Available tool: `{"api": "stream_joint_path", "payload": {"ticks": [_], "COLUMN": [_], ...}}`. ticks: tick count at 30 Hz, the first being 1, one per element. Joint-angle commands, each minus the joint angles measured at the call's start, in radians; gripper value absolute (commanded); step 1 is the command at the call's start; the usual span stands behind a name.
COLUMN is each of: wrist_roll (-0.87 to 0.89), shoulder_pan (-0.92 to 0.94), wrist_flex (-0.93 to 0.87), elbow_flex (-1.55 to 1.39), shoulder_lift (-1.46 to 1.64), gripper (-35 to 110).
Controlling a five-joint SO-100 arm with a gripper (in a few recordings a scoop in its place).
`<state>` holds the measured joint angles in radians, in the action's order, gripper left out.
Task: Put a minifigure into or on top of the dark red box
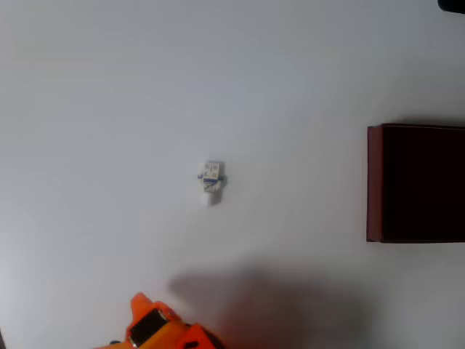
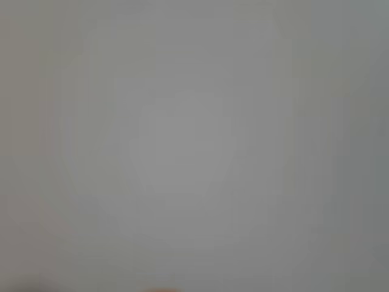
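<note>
1. From my remote station, the overhead view shows a white tabletop (image 1: 109, 87) with the minifigure (image 1: 211, 179) lying alone near the middle of the frame, its pale body marked with small blue-grey patches on the torso.
2. The dark red box (image 1: 374, 182) sits at the right edge of that same view, its red wall facing the figure and its near-black interior open upward (part of the box runs out of frame to the right).
3. The minifigure and the box are well apart, with bare tabletop between them; the figure is neither in the box nor on it.
4. An orange part of the arm (image 1: 163, 331) pokes in at the bottom edge of the overhead view, below and slightly left of the minifigure and clear of it; a soft grey shadow spreads on the tabletop just to its right.
5. I cannot tell whether the tool is open or closed: its fingers cannot be made out in the orange shape, and nothing is seen held by it.
6. The wrist view gives me a blurred, even grey field, with a faint orange sliver (image 2: 163, 289) at its bottom edge.
</note>
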<state>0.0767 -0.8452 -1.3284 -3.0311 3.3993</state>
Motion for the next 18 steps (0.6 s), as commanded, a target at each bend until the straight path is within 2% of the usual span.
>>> {"api": "stream_joint_path", "payload": {"ticks": [1,8,11,14,18], "wrist_roll": [0.006,0.031,0.347,0.537,0.778], "shoulder_pan": [-0.014,-0.021,0.057,0.118,0.219], "wrist_flex": [-0.029,-0.029,-0.018,0.021,-0.025], "elbow_flex": [0.011,0.011,0.011,0.017,0.058], "shoulder_lift": [0.011,0.011,0.011,0.011,-0.018], "gripper": [0,2,7,5,7]}}
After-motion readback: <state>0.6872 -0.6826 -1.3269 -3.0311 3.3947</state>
